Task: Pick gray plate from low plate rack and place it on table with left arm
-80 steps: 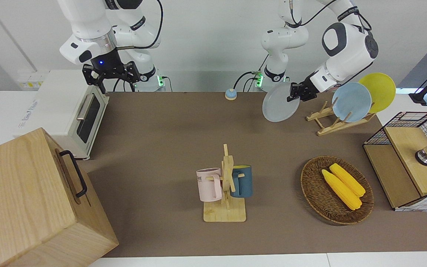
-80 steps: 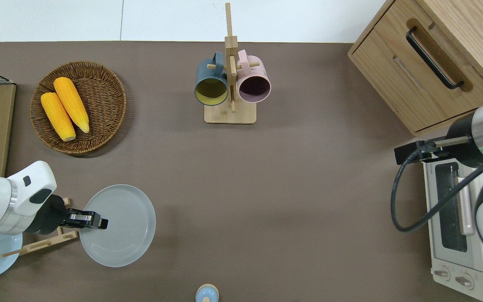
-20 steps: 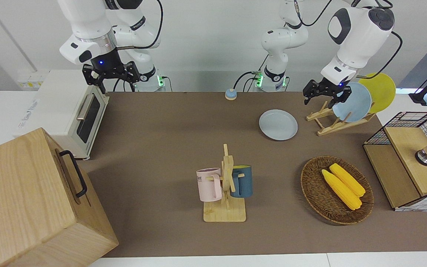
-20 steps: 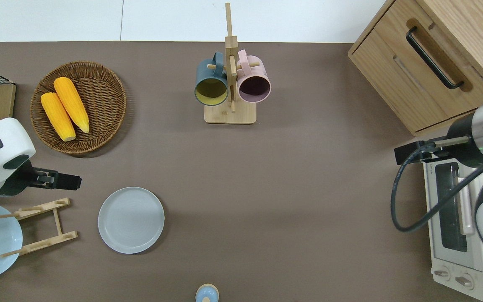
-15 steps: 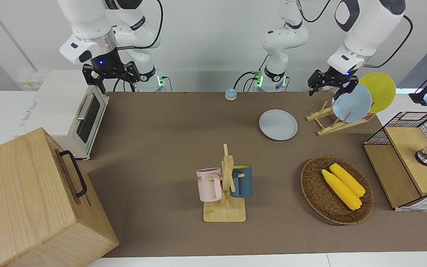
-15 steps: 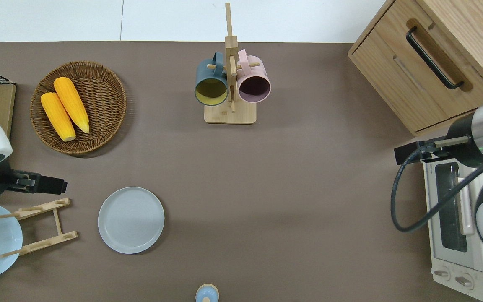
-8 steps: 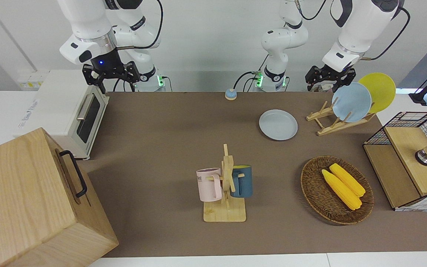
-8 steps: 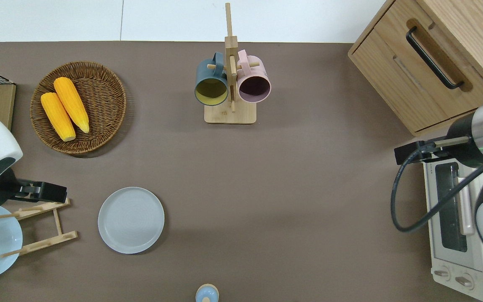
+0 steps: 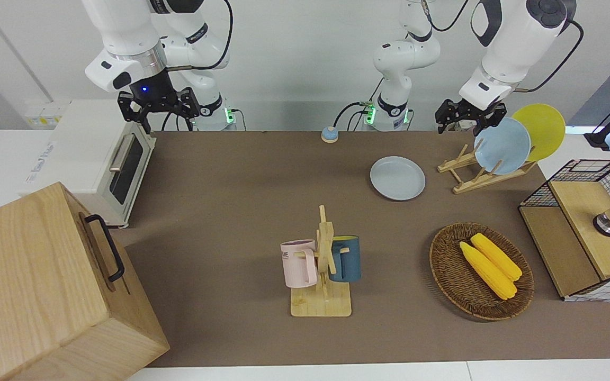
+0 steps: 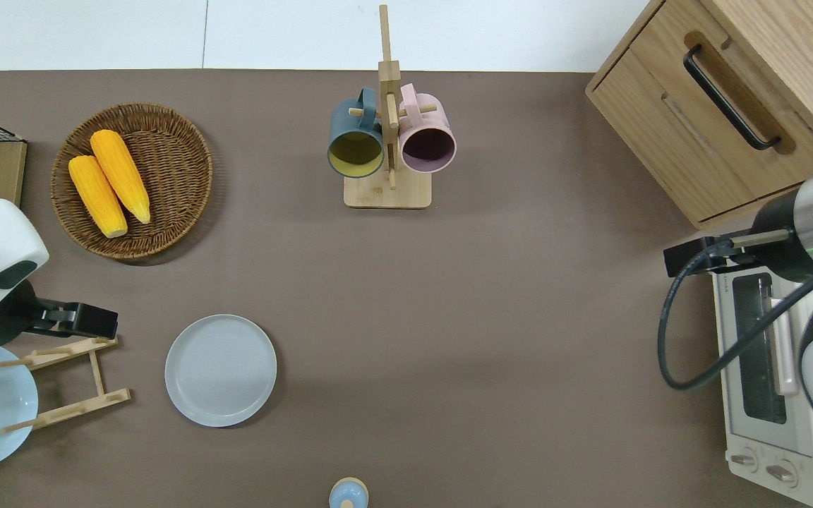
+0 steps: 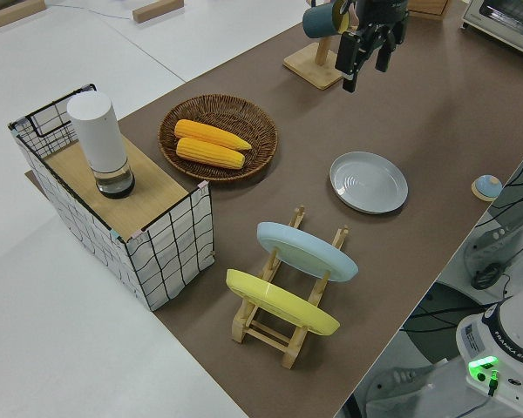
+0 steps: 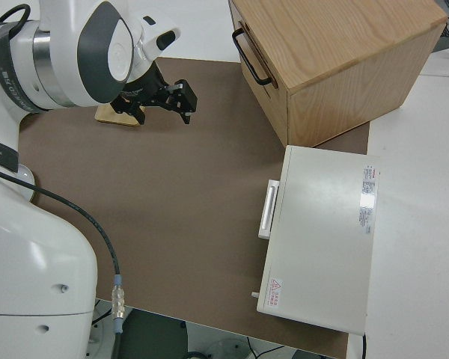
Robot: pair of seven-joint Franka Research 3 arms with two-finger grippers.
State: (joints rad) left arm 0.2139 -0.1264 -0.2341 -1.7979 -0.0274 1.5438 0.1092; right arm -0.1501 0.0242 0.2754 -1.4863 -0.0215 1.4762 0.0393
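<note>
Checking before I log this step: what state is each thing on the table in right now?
Round pale-gray plate: flat on the brown table mat, released.
Low light-wood peg rack: light blue plate and yellow plate standing in it.
Left gripper: open, empty.
Right arm: parked, gripper open.
White toaster oven: door shut.
Wooden drawer box: shut.

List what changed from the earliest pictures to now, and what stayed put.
The left gripper let go of the gray plate, which went from tilted in the air beside the low plate rack to lying flat on the table. The gripper, now empty and open, rose and drew back over the rack. The right arm stayed parked; nothing else moved.
</note>
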